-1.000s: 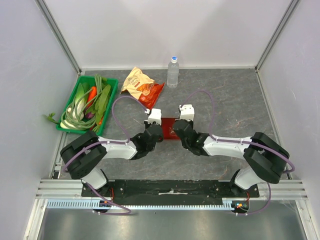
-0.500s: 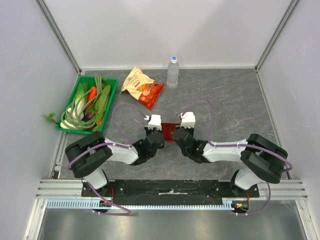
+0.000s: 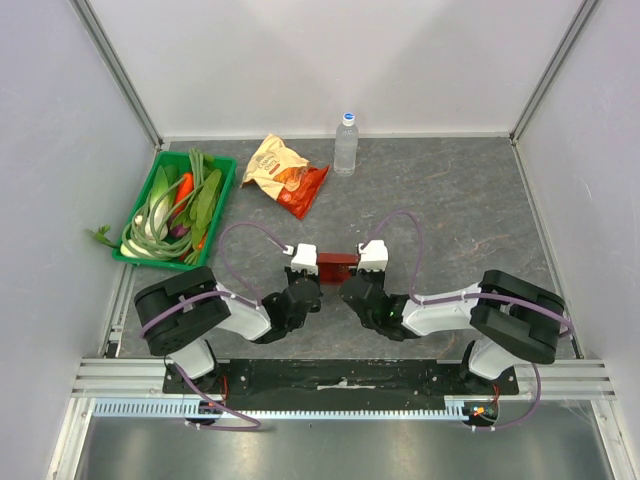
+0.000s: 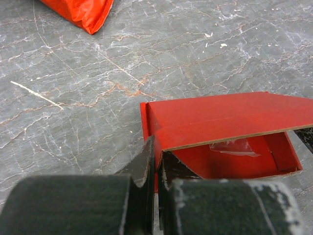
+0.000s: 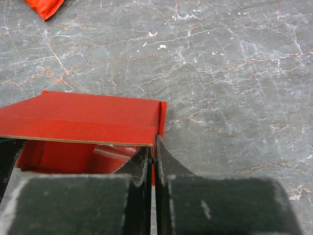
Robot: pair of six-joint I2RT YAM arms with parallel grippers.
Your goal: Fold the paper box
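Observation:
The paper box is bright red cardboard, held up between my two grippers near the table's front middle. In the left wrist view it shows an open front with a top panel and a bit of clear tape inside. My left gripper is shut on the box's left side wall. My right gripper is shut on the right side wall of the box. In the top view the left gripper and right gripper flank the box.
An orange-and-red snack bag and a clear water bottle lie at the back. A green tray of vegetables stands at the left. The bag's corner shows in the left wrist view.
Both grippers have drawn back toward the arm bases, folding the red box's lid forward. The box now looks narrower from above.

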